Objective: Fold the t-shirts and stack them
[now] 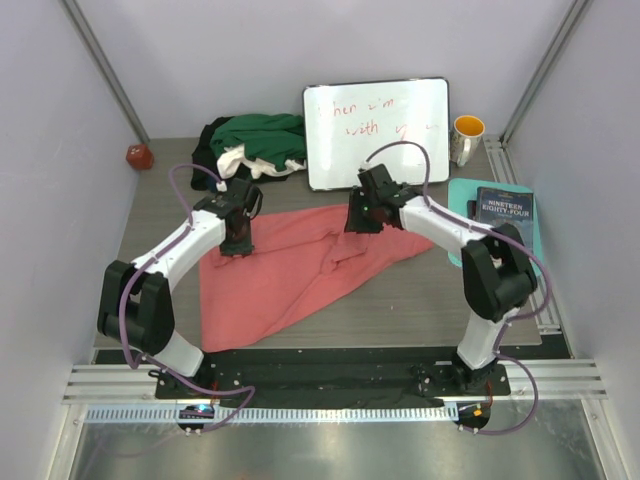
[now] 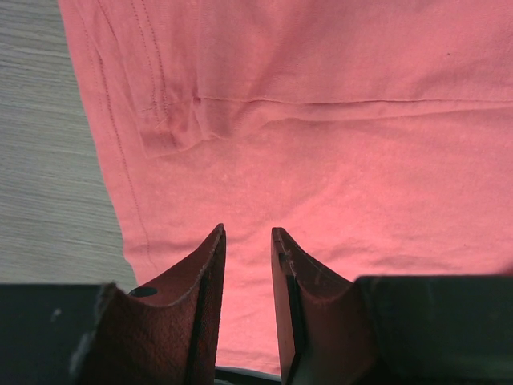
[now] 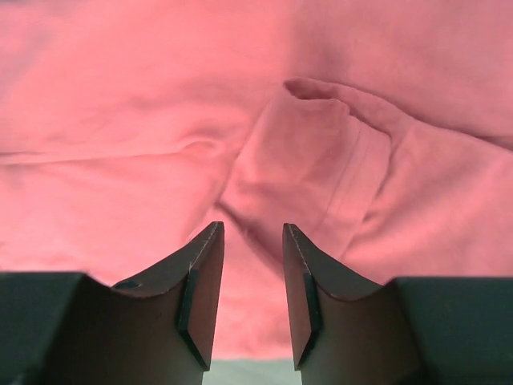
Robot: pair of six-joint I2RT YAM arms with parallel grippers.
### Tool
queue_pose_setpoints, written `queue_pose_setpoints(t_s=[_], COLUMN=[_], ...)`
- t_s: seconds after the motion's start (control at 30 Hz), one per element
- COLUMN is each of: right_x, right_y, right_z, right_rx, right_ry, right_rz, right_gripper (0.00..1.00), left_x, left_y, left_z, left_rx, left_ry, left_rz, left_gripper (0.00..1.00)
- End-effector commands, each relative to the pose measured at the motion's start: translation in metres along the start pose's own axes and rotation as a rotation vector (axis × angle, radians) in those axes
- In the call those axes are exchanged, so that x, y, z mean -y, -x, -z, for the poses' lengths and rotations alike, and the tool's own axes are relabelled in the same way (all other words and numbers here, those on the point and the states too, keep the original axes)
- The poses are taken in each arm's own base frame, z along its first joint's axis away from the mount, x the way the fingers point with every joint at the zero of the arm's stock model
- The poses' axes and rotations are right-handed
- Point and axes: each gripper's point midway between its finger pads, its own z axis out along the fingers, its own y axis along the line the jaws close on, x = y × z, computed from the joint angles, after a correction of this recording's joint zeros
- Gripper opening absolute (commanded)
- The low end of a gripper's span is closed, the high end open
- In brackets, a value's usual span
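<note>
1. Soft salmon-pink t-shirt (image 1: 300,275), rumpled and creased with stitched hems showing, spread mid-worktop (image 1: 420,300) on grey wood grain.
2. Above it, left gripper (image 2: 248,241) and right gripper (image 3: 252,233), jaws of each apart, clamped on nothing.
3. Behind: heap of dark green, white and black t-shirts (image 1: 255,145), whiteboard (image 1: 378,130), mug (image 1: 467,135), book (image 1: 504,208).
4. Red scrawl on whiteboard hard to read.

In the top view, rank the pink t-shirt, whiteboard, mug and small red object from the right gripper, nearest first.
1. Pink t-shirt, directly under the right gripper.
2. Whiteboard, just behind it.
3. Mug, back right.
4. Small red object, far left corner.
</note>
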Motion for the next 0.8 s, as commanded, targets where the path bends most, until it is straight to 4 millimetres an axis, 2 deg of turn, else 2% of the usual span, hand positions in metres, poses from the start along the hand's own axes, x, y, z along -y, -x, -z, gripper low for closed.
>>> queue_pose_setpoints(t_s=[0.0,0.13,0.2,0.27,0.33,0.4,0.53,0.6,0.77], right_x=[-0.012,-0.014,-0.014,-0.009,-0.001,-0.002,-0.015,-0.023,-0.021], right_y=[0.032,0.034,0.028,0.016,0.002,-0.004,-0.012,-0.010,-0.023], right_z=[0.055,0.080,0.084,0.086,0.083,0.085,0.087,0.088,0.072], right_rx=[0.152,0.193,0.185,0.148,0.110,0.092,0.058,0.073,0.047], right_ry=[0.057,0.078,0.086,0.077,0.060,0.079,0.144,0.184,0.200], right_rz=[0.044,0.061,0.062,0.086,0.102,0.096,0.007,-0.035,-0.088], right_gripper=[0.41,0.44,0.44,0.49,0.51,0.51,0.54,0.55,0.55], left_x=[0.005,0.005,0.003,0.004,0.006,0.006,0.006,0.005,0.005], left_y=[0.007,0.008,0.007,0.007,0.007,0.007,0.006,0.006,0.006], left_z=[0.002,0.002,0.002,0.002,0.001,0.000,0.001,0.001,0.000], left_rx=[0.023,0.026,0.024,0.023,0.019,0.017,0.017,0.020,0.016], left_ry=[-0.027,-0.024,-0.020,-0.023,-0.028,-0.029,-0.027,-0.024,-0.022], left_rz=[-0.003,-0.002,-0.002,-0.003,-0.003,-0.004,-0.003,-0.002,-0.004], left_gripper=[0.30,0.30,0.30,0.30,0.30,0.30,0.30,0.30,0.30])
